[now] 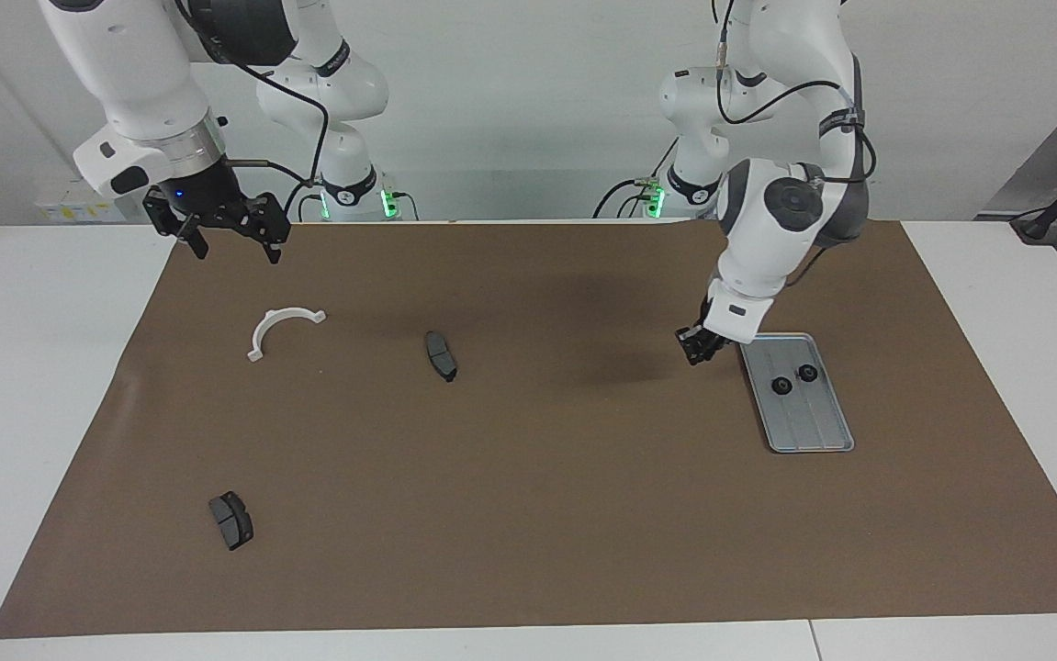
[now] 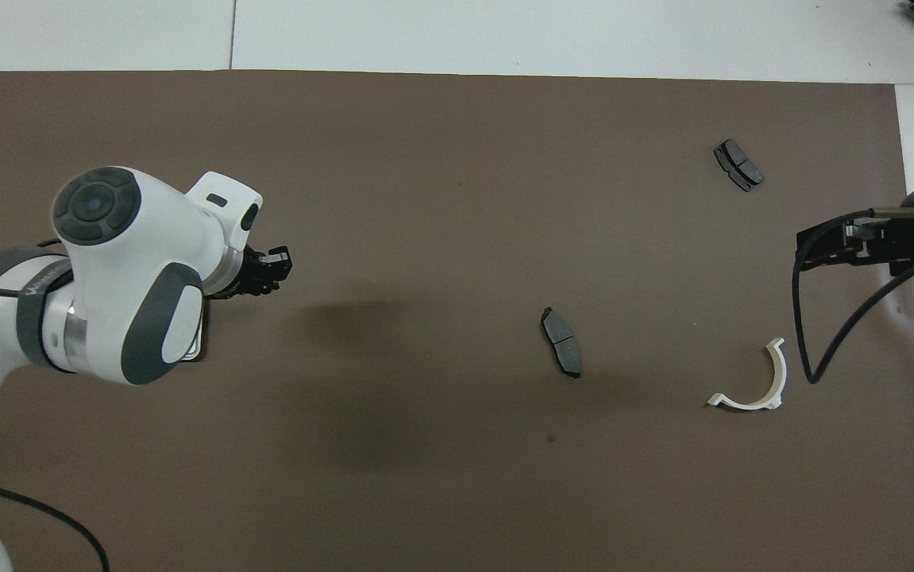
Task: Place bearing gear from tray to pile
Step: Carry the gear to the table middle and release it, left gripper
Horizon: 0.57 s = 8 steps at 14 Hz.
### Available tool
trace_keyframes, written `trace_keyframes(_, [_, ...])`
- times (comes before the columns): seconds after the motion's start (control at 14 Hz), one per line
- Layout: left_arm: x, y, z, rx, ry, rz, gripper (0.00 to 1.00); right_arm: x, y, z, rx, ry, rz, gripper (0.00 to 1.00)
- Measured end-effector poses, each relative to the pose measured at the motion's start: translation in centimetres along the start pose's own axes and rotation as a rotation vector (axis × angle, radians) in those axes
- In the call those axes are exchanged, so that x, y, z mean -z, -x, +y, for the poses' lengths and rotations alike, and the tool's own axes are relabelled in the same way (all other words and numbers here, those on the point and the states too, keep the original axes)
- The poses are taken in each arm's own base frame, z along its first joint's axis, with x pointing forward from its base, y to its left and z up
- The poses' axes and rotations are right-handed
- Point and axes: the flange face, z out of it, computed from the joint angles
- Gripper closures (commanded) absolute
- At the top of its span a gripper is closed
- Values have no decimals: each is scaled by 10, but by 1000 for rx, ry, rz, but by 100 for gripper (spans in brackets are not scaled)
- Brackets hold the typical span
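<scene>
I see two small black round bearing gears [image 1: 792, 378] lying side by side on the flat silver-grey ridged metal tray [image 1: 813, 431], which sits on the brown paper mat [image 1: 528, 514] at the left arm's end of the table. My left gripper [image 1: 699, 349] hangs low over the mat just beside the tray's edge, and its fingers are closed on something I cannot make out. Toward the right arm's end lie the white half-ring plastic bracket [image 1: 278, 329] and two dark grey curved brake pads [image 1: 441, 355], well apart, with my right gripper [image 1: 232, 240] waiting over the mat's edge, fingers spread and empty.
</scene>
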Motion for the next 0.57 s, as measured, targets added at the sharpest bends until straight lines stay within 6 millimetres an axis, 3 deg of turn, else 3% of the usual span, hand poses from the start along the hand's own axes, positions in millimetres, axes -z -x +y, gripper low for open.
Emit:
trace_keyframes(0.21, [-10, 38, 62, 61, 13, 1, 94, 0, -1, 6, -11, 0, 0, 0])
trace_keyframes(0.36, [-28, 59, 106, 87, 27, -8, 94, -1, -1, 12, -22, -1, -1, 0])
trace_keyframes(0.5, [-51, 76, 136, 88, 42, -16, 93, -1, -2, 18, -34, -1, -2, 0])
trace_keyframes(0.57, [-60, 83, 146, 80, 43, -21, 87, -1, -2, 20, -37, -1, -3, 0])
